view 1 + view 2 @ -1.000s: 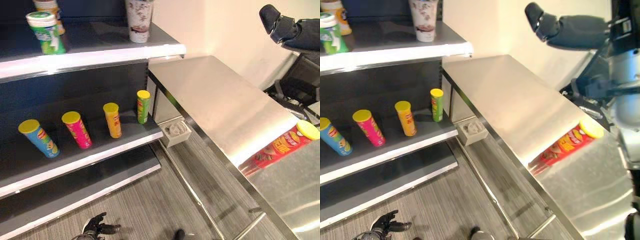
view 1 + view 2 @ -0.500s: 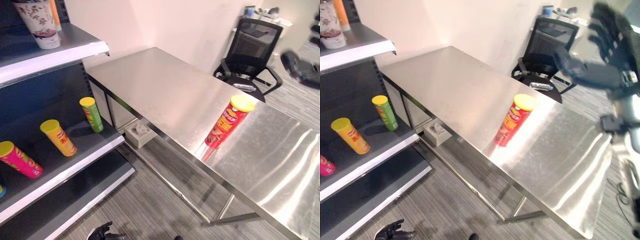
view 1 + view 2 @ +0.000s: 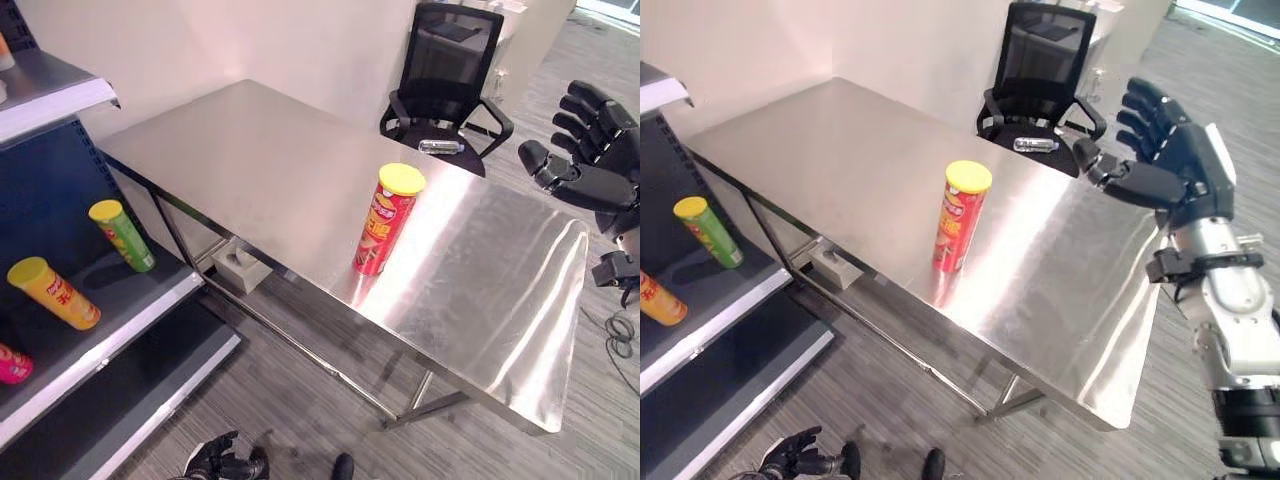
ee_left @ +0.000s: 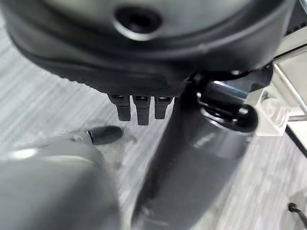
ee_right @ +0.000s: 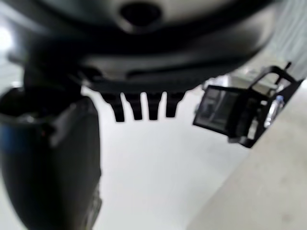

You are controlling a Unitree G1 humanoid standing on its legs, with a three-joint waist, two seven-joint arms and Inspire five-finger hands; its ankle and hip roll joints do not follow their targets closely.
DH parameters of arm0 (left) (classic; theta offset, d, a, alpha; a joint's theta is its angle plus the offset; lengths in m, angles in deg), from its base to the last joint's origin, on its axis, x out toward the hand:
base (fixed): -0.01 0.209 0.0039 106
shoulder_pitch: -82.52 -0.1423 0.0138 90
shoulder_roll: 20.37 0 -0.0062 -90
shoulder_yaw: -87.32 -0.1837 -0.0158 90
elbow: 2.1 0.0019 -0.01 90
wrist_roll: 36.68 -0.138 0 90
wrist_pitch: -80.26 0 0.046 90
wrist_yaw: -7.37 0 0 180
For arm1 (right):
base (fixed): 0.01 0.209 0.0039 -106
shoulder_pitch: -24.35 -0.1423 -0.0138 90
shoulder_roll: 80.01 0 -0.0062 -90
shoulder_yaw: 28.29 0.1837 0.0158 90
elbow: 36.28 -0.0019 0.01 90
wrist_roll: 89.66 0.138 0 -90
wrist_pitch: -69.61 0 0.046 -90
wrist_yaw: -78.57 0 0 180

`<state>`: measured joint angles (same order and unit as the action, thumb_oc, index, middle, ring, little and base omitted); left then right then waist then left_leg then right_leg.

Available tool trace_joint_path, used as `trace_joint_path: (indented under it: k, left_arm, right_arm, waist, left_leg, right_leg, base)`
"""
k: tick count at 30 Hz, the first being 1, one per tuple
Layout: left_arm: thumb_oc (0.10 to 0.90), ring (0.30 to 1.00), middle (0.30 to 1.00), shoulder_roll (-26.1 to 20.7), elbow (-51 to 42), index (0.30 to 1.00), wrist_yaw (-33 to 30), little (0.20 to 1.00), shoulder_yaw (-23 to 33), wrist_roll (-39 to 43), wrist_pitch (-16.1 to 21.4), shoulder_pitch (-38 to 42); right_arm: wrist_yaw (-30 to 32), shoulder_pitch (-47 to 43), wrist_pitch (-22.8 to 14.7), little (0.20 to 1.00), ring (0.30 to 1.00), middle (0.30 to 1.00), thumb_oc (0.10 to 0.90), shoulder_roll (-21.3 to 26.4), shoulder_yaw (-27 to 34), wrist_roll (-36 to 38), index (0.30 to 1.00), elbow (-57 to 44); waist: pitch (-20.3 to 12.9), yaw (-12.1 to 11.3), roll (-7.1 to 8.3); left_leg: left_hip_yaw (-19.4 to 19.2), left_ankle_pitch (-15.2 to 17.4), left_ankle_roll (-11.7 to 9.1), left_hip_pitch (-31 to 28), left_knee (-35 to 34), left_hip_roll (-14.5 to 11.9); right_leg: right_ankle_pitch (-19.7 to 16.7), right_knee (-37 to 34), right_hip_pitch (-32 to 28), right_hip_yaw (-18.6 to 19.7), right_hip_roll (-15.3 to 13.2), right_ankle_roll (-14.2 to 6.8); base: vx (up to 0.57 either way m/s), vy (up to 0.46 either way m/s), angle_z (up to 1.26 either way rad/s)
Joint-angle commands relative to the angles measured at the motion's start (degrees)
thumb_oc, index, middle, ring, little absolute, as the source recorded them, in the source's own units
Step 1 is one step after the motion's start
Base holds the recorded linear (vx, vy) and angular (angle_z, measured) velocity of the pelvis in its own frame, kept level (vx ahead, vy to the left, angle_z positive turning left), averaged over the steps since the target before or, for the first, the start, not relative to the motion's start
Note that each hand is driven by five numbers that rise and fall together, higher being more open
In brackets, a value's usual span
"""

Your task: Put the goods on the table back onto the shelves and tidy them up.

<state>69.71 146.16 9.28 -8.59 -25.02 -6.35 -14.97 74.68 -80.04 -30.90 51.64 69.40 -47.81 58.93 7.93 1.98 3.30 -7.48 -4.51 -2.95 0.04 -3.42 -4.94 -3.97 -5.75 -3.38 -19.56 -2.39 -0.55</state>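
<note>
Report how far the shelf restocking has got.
Done: a green tube, an orange tube and a pink tube already stand on the dark shelf. In hand: nothing; the right hand is raised open beside the steel table, and the left hand hangs low near the floor. Left: the red yellow-lidded tube stands upright on the table, not yet grasped or shelved.

A steel table point(image 3: 300, 170) stands against a pale wall point(image 3: 250, 40) on grey striped carpet point(image 3: 300, 400). A black office chair point(image 3: 445, 75) sits behind it. Dark shelves point(image 3: 110, 330) with white edges stand just beside the table's end.
</note>
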Motion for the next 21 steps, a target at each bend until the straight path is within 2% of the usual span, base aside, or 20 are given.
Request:
trace_joint_path:
  k: [1,12,21]
  left_arm:
    - [0.800,0.900,0.900,-2.89,1.02,0.900,-0.01,0.900,-0.36,-0.69,1.28,0.52]
    - [0.800,0.900,0.900,-2.12,2.77,0.900,0.72,0.900,0.33,-1.89,1.24,-0.59]
    - [0.800,0.900,0.900,-2.15,2.61,0.900,0.50,0.900,0.30,-2.10,1.12,-0.60]
  right_arm:
    - [-1.19,-7.61,-3.95,0.900,0.900,0.900,0.800,3.01,2.51,1.58,0.900,-3.49]
    - [-5.74,-7.87,-1.20,0.900,0.900,0.900,0.800,3.62,-4.54,0.73,0.900,-6.27]
    - [-5.98,-8.48,-1.20,0.900,0.900,0.900,0.800,2.30,-4.92,1.53,0.900,-7.35]
  waist:
    - [-3.30,-4.71,2.05]
    - [-3.87,-5.77,3.11]
    - [-4.11,-6.31,3.50]
  left_leg:
    - [-0.57,2.50,-1.91,-2.94,-1.58,-1.18]
    - [-1.47,3.23,-1.37,-3.32,-1.58,-0.74]
    - [-0.61,3.05,-1.41,-2.91,-1.58,-0.72]
  right_leg:
    - [2.54,1.35,-3.66,0.01,-6.49,-7.82]
    - [1.96,1.30,-3.70,-0.05,-7.54,-8.69]
    - [2.07,1.23,-3.92,-0.78,-7.52,-8.75]
  base:
    - [0.04,0.067,-0.04]
    - [0.02,0.033,0.02]
    - [0.01,0.004,0.03]
